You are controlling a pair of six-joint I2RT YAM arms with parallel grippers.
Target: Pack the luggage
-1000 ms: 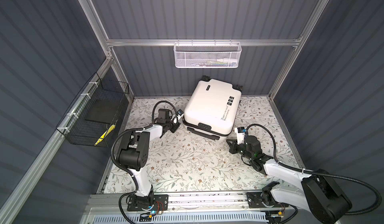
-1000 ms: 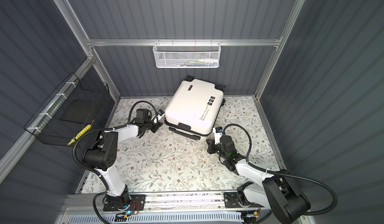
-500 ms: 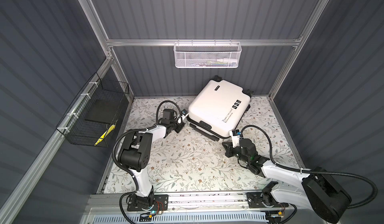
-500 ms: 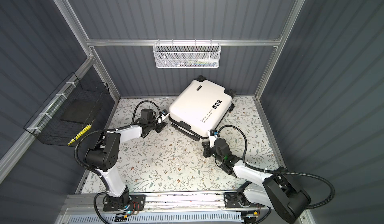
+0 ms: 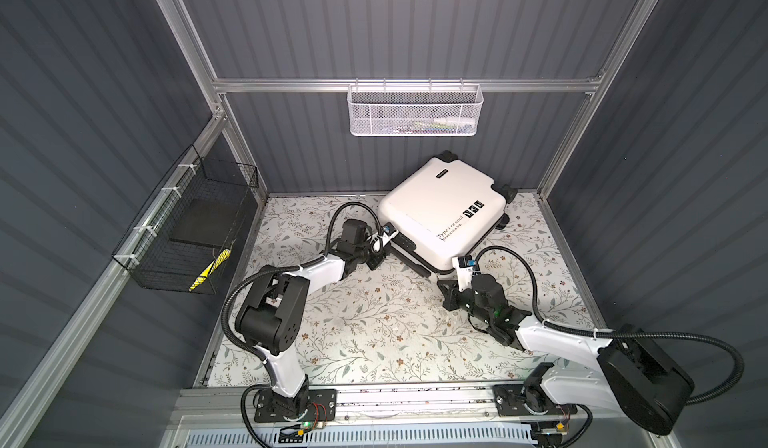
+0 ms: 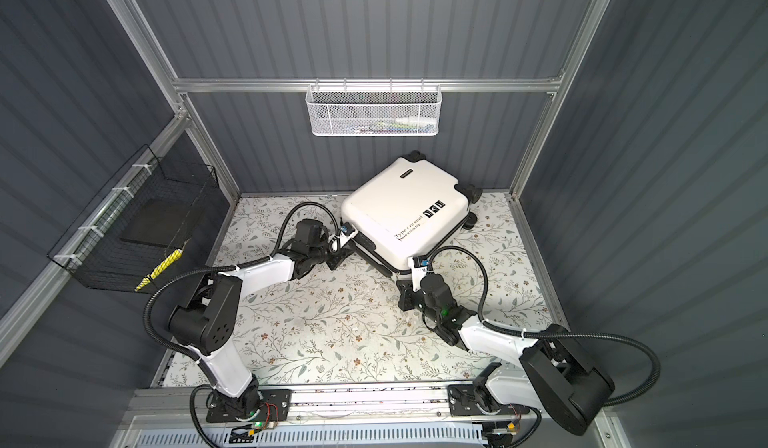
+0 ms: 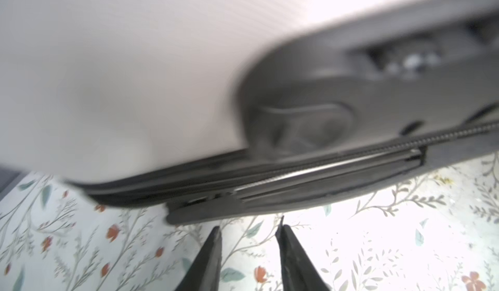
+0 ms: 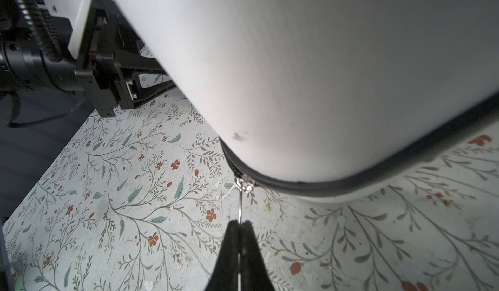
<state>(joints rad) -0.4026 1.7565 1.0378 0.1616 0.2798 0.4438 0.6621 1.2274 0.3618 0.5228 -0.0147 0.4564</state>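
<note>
The luggage (image 5: 440, 213) (image 6: 399, 213) is a closed white hard-shell suitcase with black script. It lies flat and skewed at the back of the floral table, wheels toward the back right. My left gripper (image 5: 376, 254) (image 7: 249, 229) sits at the case's left corner, open, with only table showing between its fingers (image 7: 213, 249). The black trim and zipper line (image 7: 324, 168) pass just ahead of it. My right gripper (image 5: 446, 294) (image 8: 240, 223) is at the case's near corner, shut on the thin metal zipper pull (image 8: 239, 206). The pull runs to the slider (image 8: 244, 183) on the shell (image 8: 324, 73).
A white mesh basket (image 5: 413, 111) with small items hangs on the back rail above the case. A black wire basket (image 5: 191, 225) on the left wall holds a dark slab and a yellow item. Grey walls enclose three sides of the floral table (image 5: 365, 321).
The suitcase has turned clockwise, its wheels swinging toward the back right. The right gripper moved slightly left, still on the pull. The left gripper followed the case's corner rightward.
</note>
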